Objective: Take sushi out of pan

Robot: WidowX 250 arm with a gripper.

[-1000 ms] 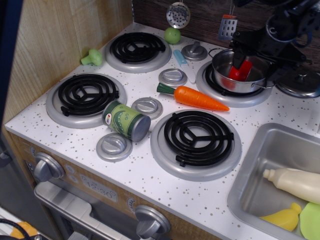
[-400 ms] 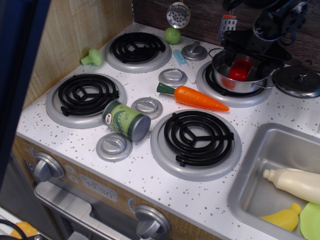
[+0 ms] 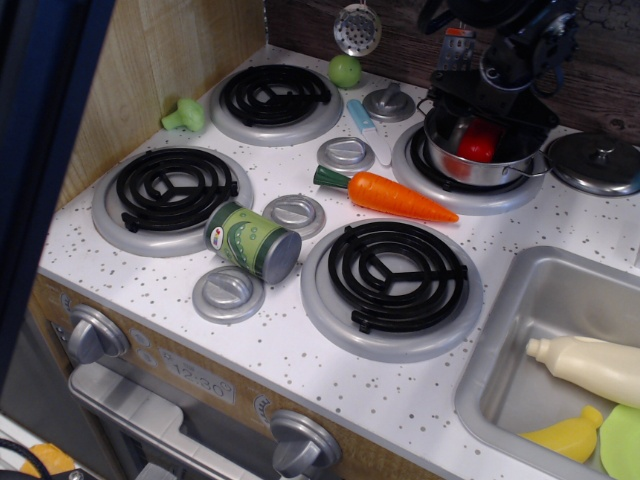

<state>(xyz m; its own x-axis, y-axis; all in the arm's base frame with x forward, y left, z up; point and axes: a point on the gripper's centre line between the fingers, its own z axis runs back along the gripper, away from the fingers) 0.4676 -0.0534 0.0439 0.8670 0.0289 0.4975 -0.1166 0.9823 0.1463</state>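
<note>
The sushi [image 3: 478, 143], red and rounded, lies inside the pan [image 3: 446, 160], a small shiny steel pot on the back right burner. My black gripper [image 3: 482, 118] hangs right over the pan, its fingers reaching down into it on either side of the sushi. The fingertips merge with the dark body, so I cannot tell whether they are open or closed on the sushi. The sushi sits low, within the pan's rim.
An orange carrot [image 3: 388, 195] lies just in front of the pan. A steel lid [image 3: 598, 162] sits to its right. A green can [image 3: 252, 242] lies among the burners. The sink [image 3: 500, 350] at the front right holds a cream bottle [image 3: 590, 365]. A strainer [image 3: 357, 30] hangs on the back wall.
My gripper has moved down and to the left, still over the pan. The sushi has stayed in the pan and now looks rounder.
</note>
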